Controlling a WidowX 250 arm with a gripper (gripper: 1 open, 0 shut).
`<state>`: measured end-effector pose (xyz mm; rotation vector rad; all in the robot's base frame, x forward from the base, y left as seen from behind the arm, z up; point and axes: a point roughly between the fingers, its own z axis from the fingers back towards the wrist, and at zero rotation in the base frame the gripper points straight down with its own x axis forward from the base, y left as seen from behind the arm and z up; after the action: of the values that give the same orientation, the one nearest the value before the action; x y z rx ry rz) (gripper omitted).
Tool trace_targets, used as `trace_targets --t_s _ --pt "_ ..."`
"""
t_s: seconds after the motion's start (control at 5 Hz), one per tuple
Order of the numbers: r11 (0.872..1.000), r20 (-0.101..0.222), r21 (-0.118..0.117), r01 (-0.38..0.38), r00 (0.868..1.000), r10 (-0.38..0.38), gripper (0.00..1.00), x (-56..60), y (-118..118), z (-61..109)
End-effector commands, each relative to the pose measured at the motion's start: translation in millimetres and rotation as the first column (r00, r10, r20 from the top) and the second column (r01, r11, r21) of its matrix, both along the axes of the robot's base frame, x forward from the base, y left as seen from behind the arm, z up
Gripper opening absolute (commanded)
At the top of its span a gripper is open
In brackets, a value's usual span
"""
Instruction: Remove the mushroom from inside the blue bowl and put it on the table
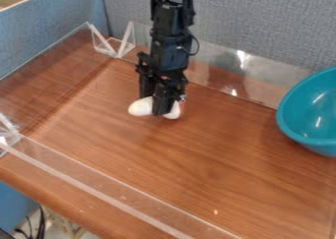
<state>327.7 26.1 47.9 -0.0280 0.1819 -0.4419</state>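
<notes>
The cream-white mushroom [143, 107] is held just above the reddish-brown table [157, 159], a little left of centre toward the back. My black gripper [164, 104] hangs straight down over it, fingers closed around the mushroom, whose cap sticks out to the left and a bit to the right of the fingers. At the right edge of the view stands the teal-blue bowl [312, 112], well apart from the gripper, and what shows of its inside is empty.
Low clear acrylic walls [79, 179] edge the tabletop at front, left and back. A clear triangular bracket [112, 41] stands at the back left. Behind is a grey-blue partition [262, 27].
</notes>
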Motion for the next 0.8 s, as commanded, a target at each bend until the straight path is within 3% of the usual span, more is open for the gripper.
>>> trace_targets --t_s 0.0,0.6 --pt "1.0 0.064 -0.001 -0.018 0.998 0.018 0.0 8.4 6.6 17.6" --pt "1.0 0.057 -0.01 -0.028 0.998 0.028 0.0 8.4 9.1 15.2"
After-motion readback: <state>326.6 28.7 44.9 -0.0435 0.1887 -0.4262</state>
